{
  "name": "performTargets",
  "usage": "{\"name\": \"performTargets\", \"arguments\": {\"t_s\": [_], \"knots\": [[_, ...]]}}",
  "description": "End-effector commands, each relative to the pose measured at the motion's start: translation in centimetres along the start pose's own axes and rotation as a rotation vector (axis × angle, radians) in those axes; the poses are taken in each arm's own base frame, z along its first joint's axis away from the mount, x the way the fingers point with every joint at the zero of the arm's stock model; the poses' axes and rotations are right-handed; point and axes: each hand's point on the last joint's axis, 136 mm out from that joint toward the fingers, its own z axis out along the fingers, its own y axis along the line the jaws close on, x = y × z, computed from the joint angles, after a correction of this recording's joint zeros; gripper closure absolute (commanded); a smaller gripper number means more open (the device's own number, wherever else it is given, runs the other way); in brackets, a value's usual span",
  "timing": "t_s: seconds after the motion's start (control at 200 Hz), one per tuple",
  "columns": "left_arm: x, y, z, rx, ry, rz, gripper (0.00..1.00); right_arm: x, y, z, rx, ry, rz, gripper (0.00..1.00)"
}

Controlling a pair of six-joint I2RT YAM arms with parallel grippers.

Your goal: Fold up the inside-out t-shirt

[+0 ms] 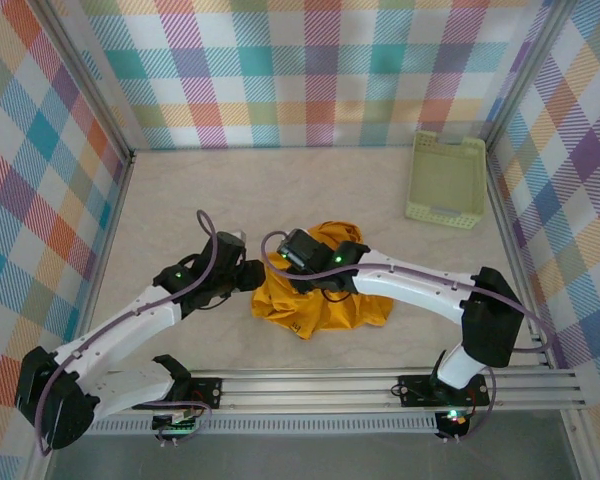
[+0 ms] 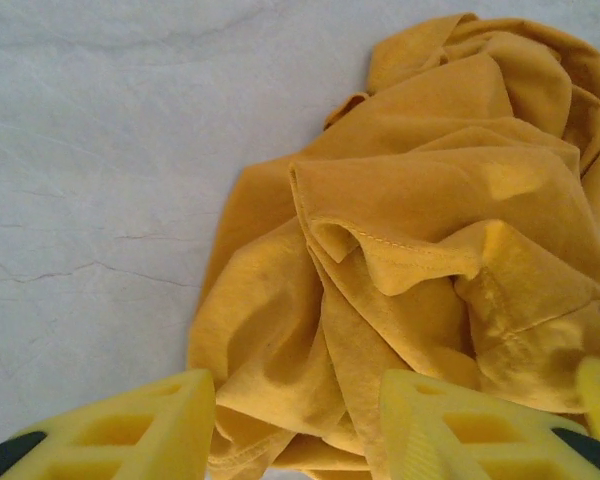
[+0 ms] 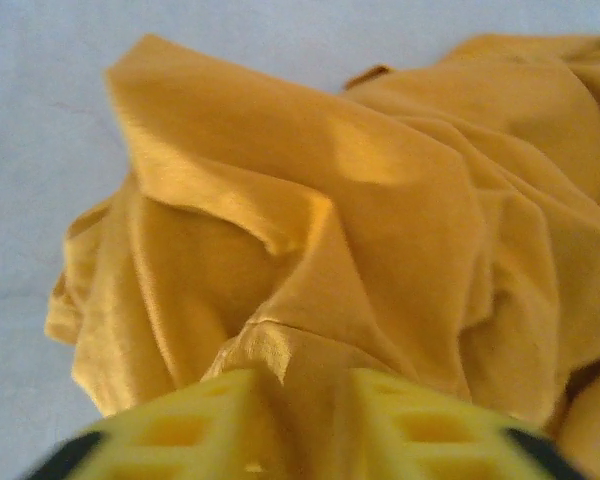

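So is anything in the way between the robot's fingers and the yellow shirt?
Nothing visible. The left fingers stand apart right at the t-shirt, and the right fingers are closing over it.

From above, the right arm [image 1: 410,285] hides the t-shirt [image 1: 320,315] across its middle. In the right wrist view, the right gripper [image 3: 298,390] looks blurry and is cut off at 6 o'clock. In the left wrist view, the t-shirt runs off at 3 o'clock.

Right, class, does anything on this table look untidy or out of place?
Yes: the t-shirt lies in a crumpled heap mid-table, not flat, the right gripper's fingers still apart over it.
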Motion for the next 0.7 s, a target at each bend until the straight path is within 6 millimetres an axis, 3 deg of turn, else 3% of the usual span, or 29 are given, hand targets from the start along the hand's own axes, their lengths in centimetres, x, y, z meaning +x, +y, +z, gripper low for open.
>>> {"name": "performTargets", "arguments": {"t_s": [0.0,0.085,0.2,0.335,0.5,0.64,0.695], "knots": [[-0.1,-1.5,0.8,0.065,0.031,-0.019,0.53,0.2,-2.9,-0.7,0.088,-0.002,0.063,0.85],[0.1,-2.4,1.5,0.087,0.057,-0.011,0.54,0.6,-4.1,-1.1,0.081,-0.005,0.115,0.96],[0.2,-3.5,2.2,0.116,0.074,-0.005,0.56,1.1,-5.1,-1.5,0.033,-0.018,0.195,1.0],[0.3,-4.7,2.8,0.148,0.087,0.008,0.57,1.7,-6.1,-1.8,-0.037,-0.048,0.308,1.0],[0.1,-6.0,3.4,0.171,0.092,0.015,0.58,2.1,-5.3,-2.1,-0.122,-0.079,0.315,1.0],[0.0,-6.1,4.6,0.151,0.1,0.029,0.63,2.8,-6.1,-1.8,-0.125,-0.067,0.371,0.96],[0.1,-6.2,5.1,0.143,0.108,0.034,0.67,3.1,-6.6,-1.5,-0.123,-0.056,0.398,0.89]]}}
